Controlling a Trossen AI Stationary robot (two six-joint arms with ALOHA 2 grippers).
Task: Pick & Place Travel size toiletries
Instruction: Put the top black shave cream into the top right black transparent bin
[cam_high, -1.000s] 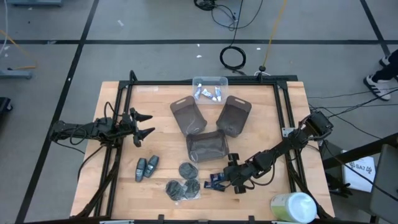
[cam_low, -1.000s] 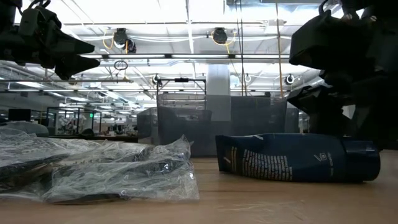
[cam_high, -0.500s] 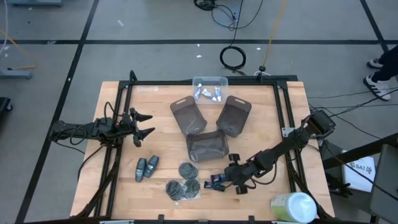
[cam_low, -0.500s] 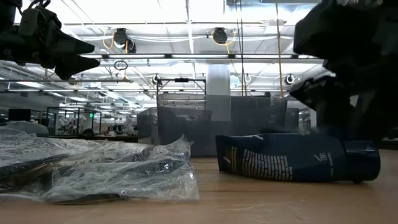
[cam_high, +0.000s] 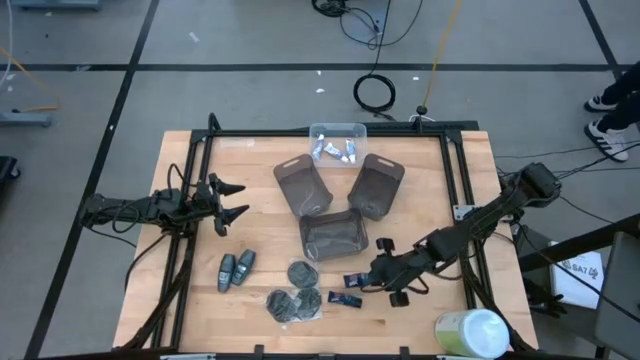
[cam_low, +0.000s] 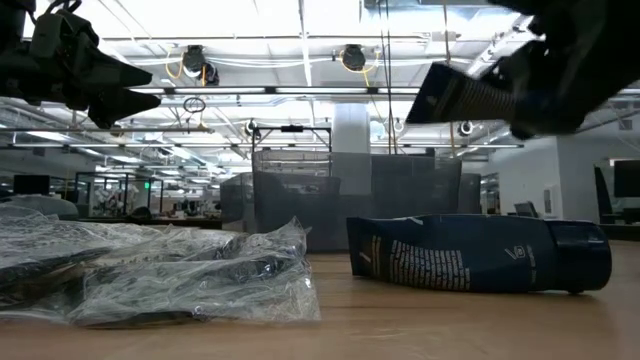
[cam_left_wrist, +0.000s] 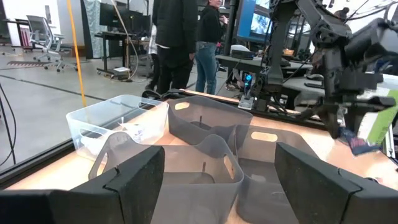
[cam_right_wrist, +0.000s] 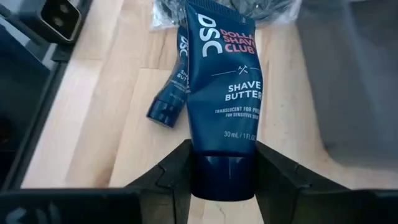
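At nine o'clock my left gripper (cam_high: 236, 200) hangs open over bare table. At five o'clock my right gripper (cam_high: 375, 277) pinches a blue tube (cam_right_wrist: 221, 93) by its cap, above another tube (cam_high: 345, 298).

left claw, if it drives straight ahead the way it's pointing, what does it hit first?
Probably the nearest smoky-grey tray: in the left wrist view it sits dead ahead between the open fingers of the left claw. From above, the claw seems to ride above table level, so it may clip the rim or pass over; depth unclear.
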